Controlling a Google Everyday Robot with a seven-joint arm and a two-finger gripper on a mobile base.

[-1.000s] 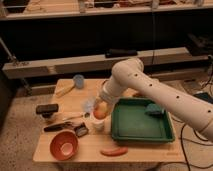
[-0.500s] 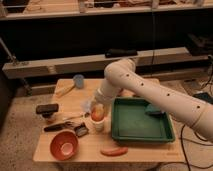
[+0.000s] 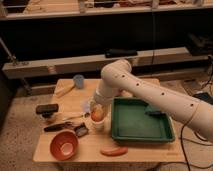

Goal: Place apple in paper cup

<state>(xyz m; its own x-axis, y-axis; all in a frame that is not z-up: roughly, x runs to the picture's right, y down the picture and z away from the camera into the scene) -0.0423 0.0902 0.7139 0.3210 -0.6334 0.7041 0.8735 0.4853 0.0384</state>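
Note:
The apple [image 3: 97, 114] is a small yellow-orange fruit sitting at the rim of the white paper cup [image 3: 98, 125], which stands on the wooden table just left of the green tray. My gripper [image 3: 94, 106] comes down from the white arm directly over the apple and is opening to let go of it. The apple covers the cup's mouth, so only the cup's lower wall shows.
A green tray [image 3: 132, 132] with a dark object [image 3: 154, 112] lies to the right. An orange bowl [image 3: 64, 145] and a sausage-like item [image 3: 114, 151] are near the front edge. A light blue cup [image 3: 78, 81], a pale wedge [image 3: 64, 90], a black block [image 3: 46, 108] and utensils [image 3: 62, 125] lie to the left.
The arm has shifted slightly left and lowered, bringing the apple down onto the paper cup's rim.

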